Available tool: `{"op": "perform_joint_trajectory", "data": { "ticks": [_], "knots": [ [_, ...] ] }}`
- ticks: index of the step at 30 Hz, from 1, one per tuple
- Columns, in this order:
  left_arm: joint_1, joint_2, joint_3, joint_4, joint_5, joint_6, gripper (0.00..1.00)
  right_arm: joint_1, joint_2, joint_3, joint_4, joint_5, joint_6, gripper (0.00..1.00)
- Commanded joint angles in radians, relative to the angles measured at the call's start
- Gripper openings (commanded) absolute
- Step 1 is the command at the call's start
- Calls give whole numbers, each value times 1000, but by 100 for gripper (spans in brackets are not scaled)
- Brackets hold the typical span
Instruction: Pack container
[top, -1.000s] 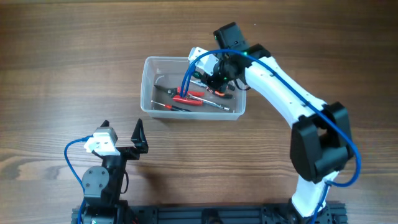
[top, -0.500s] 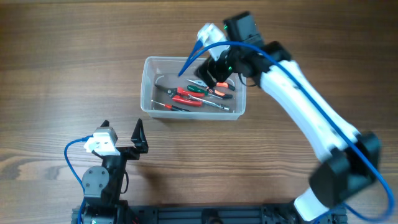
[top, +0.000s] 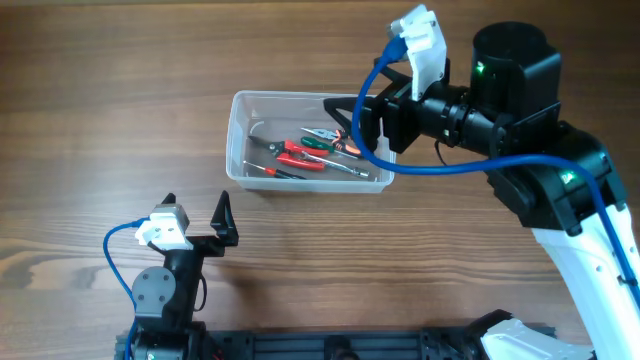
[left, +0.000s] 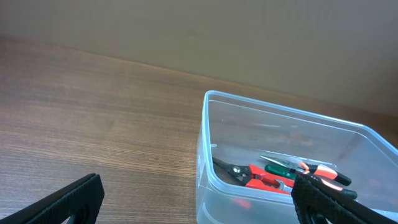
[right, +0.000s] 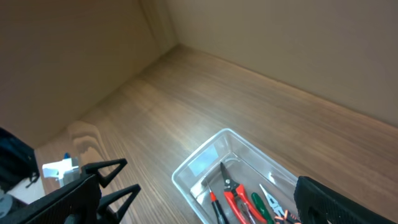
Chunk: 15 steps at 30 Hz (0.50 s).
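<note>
The container (top: 240, 135), a clear rectangular tub, stands at mid-table. Inside it lie red-handled snips (top: 298, 155), a green-handled tool (top: 318, 143), orange-handled pliers (top: 342, 140) and a thin screwdriver (top: 275, 172). My right gripper (top: 366, 122) hangs high over the tub's right end, open and holding nothing. From the right wrist view I look down between its fingers (right: 68, 199) into the container (right: 194, 163). My left gripper (top: 197, 216) rests open near the front left, short of the tub. Its view shows the container (left: 205, 124) ahead and the snips (left: 261, 179).
Bare wooden tabletop (top: 120, 90) surrounds the tub on every side. The left arm's base (top: 160, 295) sits at the front edge. The right arm (top: 560, 190) reaches in from the front right, and its blue cable (top: 420, 165) loops above the tub's right end.
My right gripper opened, rose out of the tub and drew back up and to the right, leaving the tools inside. The left arm stayed still.
</note>
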Motion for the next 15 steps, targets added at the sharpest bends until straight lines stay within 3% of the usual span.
{"op": "perform_joint_trajectory", "data": {
  "ticks": [1, 7, 15],
  "knots": [
    [6, -5, -6, 0, -3, -12, 100, -1, -37, 5, 1, 129, -16, 100],
    [6, -5, -6, 0, -3, -12, 100, -24, -151, 4, -19, 303, -320, 100],
    [6, -5, -6, 0, -3, -12, 100, -288, -510, -229, -130, 333, -334, 100]
  ]
}}
